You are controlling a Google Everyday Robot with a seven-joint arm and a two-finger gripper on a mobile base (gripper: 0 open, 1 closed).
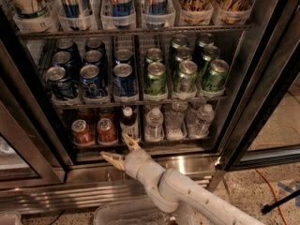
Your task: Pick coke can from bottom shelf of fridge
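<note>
Approach step: gripper (121, 151), fingers spread, lower centre before the bottom shelf (84, 146); next, advance up-left onto the coke can (107, 130).

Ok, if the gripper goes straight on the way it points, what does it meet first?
Likely the right-hand coke can at the front of the bottom shelf. The open gripper sits just below it, aimed up-left. Depth is unclear, so the shelf's front edge might come first.
</note>
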